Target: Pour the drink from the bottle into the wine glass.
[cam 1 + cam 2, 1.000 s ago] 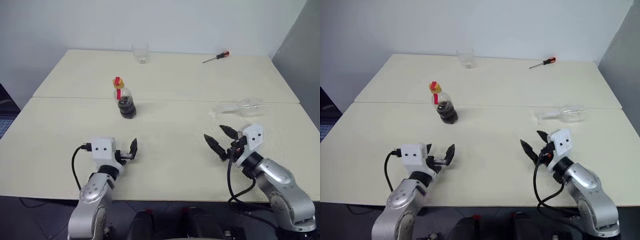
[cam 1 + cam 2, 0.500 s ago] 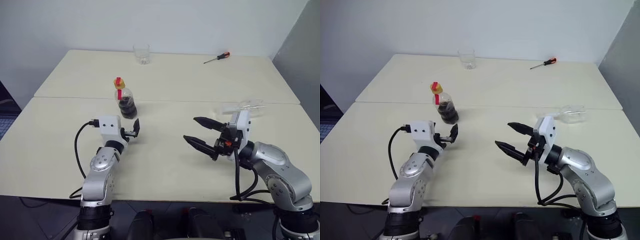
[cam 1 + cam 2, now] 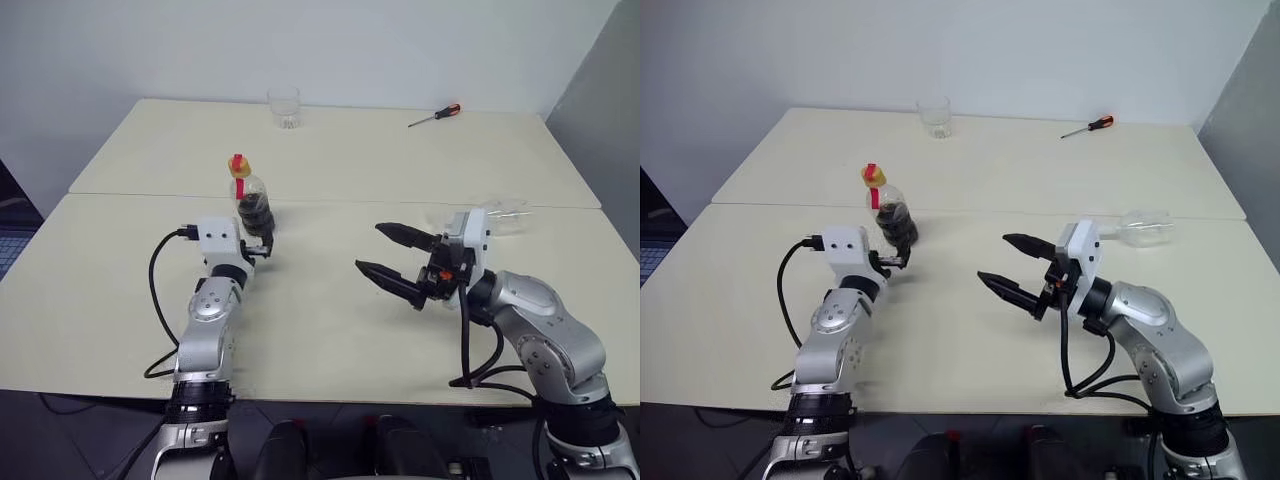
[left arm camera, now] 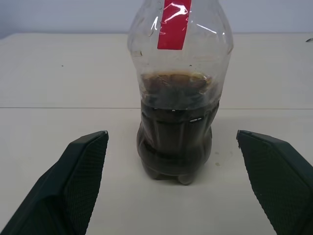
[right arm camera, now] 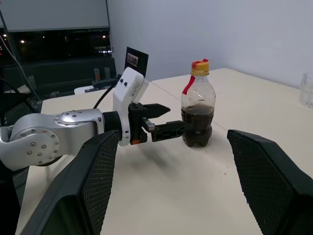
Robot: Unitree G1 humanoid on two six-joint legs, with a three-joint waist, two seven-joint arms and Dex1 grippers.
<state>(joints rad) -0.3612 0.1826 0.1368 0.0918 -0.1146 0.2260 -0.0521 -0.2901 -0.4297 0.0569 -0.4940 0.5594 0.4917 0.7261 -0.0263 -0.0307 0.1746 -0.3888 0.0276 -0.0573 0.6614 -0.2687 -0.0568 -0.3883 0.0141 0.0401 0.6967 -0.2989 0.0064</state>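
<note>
Spanning the scene, the cream-coloured table [image 3: 330, 300] carries everything. The right claw [image 3: 392, 258] hangs spread wide and empty above its middle. The left claw [image 3: 262, 246], released with fingers apart, sits level just short of the small clear plastic bottle [image 3: 250, 200], which stands upright, capped red-yellow, about half full of dark brown drink [image 4: 176, 142]. The clear stemmed wine glass [image 3: 1140, 228] lies on its side, far right.

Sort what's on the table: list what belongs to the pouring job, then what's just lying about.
For the job:
- bottle, upright, cap on
- drink, dark, filling its lower half
- wine glass, lying on its side
- left gripper, open just short of the bottle

Lying about:
- tumbler
- screwdriver
</note>
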